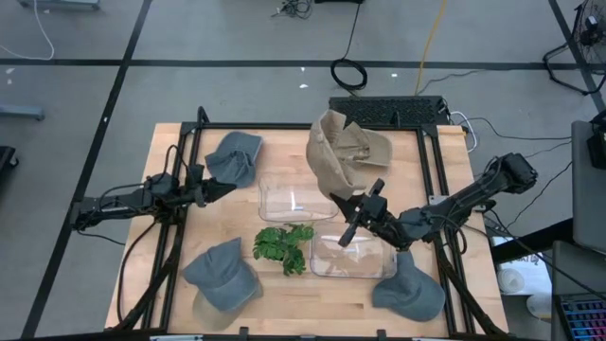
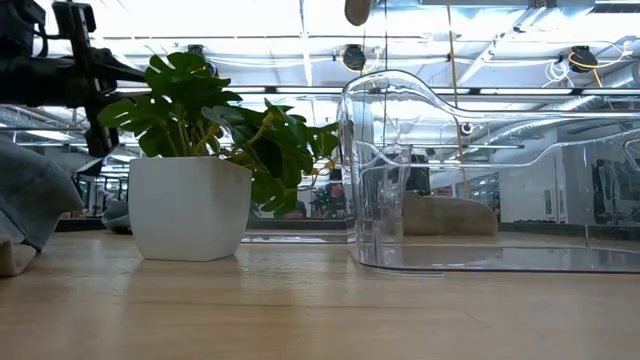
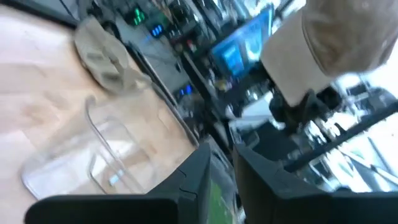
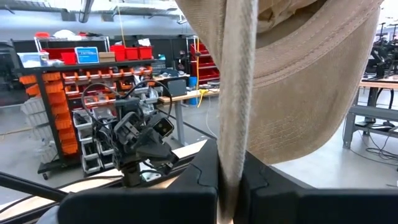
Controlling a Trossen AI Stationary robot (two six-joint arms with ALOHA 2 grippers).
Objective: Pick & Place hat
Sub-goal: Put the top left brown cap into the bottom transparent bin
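Right gripper [image 1: 352, 230] is clamped on a strap-like fold of the tan hat [image 1: 343, 152], as the right wrist view shows: a narrow band of beige cloth runs down between the two dark fingers, with the crown bulging out beside it. In the high view the hat is lifted off the table, above and just behind the rear clear bin [image 1: 295, 198]; the potted plant [image 1: 282, 246] stands in front of that bin, and a second clear bin [image 1: 352, 256] lies beside the plant. I judge the hat light and limp: it drapes and folds rather than keeping its shape, so a pinch on the strap or brim edge should hold, though the loose crown may swing or snag on a bin wall.

Left gripper [image 1: 210, 188] waits on the far side of the rear bin from the hat, near a grey cap [image 1: 236, 156], its fingers nearly together and empty. Two more grey caps [image 1: 223, 276] lie at the front of the table, either side of the plant.
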